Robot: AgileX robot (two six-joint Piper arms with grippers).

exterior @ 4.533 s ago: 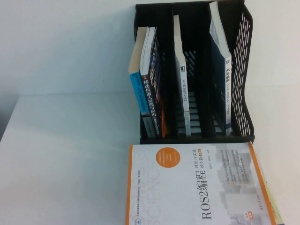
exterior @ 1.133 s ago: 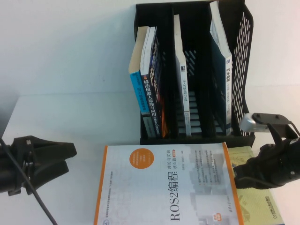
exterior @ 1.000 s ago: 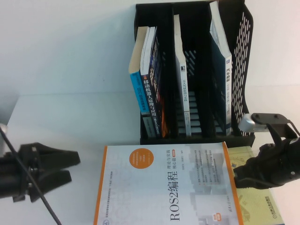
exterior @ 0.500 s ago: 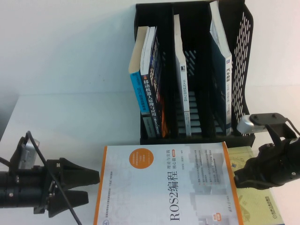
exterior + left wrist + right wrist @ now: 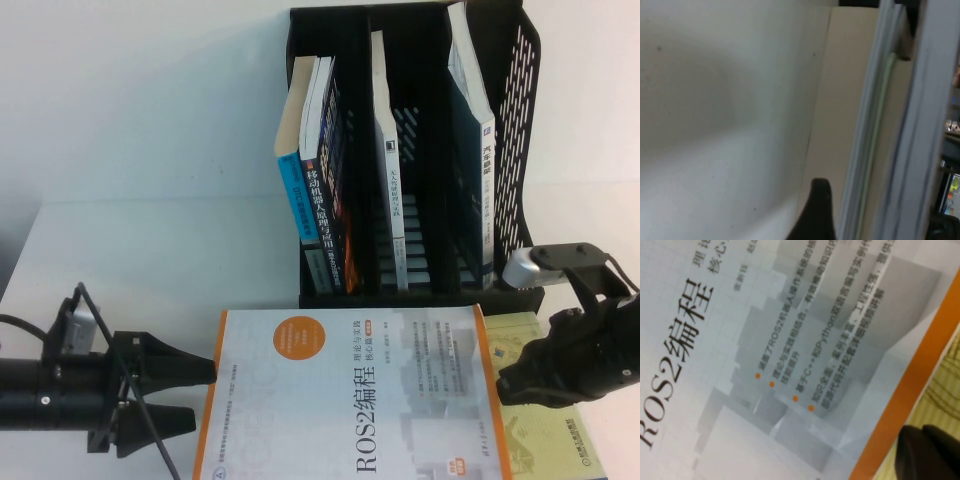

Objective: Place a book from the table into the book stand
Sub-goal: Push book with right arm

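Note:
The ROS2 book, white with an orange border, lies flat at the table's front, on top of a yellow-green book. My left gripper is open at the ROS2 book's left edge, one finger above it and one below. In the left wrist view the book's page edge runs between the fingers. My right gripper is shut and rests on the yellow-green book beside the ROS2 book's orange right edge; its fingertips touch each other. The black book stand stands behind.
The stand has three slots: the left one holds leaning books, the middle one a thin white book, the right one a book against the divider. The table to the stand's left is bare white.
My left gripper has moved right from the table's left side up to the ROS2 book's left edge. The right gripper has come down into view. The book lies further left than 4.5 s ago.

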